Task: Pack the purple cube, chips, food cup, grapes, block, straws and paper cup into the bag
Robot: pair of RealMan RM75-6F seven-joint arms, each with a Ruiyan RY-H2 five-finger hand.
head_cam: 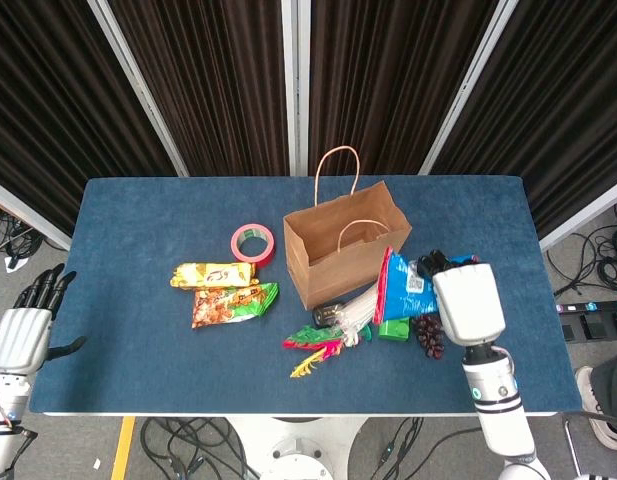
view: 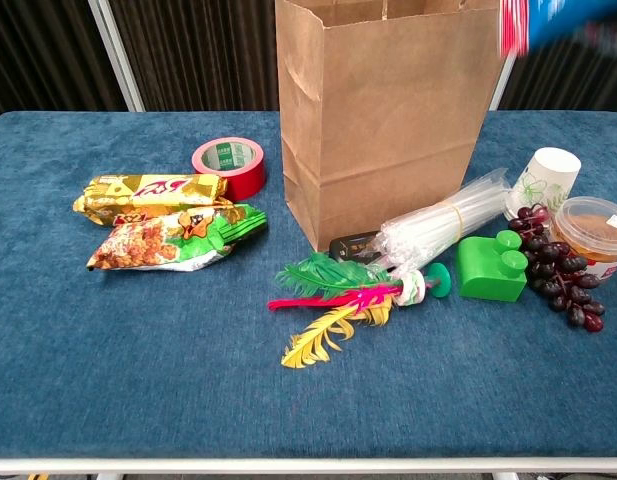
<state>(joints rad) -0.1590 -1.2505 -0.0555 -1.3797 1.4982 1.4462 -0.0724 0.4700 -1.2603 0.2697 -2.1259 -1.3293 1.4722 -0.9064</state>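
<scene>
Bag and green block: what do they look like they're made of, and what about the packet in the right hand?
The bag looks like matte brown kraft paper: creased fold lines, twisted paper handles. The green block looks like moulded plastic, smooth with a slight sheen and round studs. The blue chips packet held by the right hand appears to be glossy printed film, crinkled; plastic or foil, hard to tell.
</scene>
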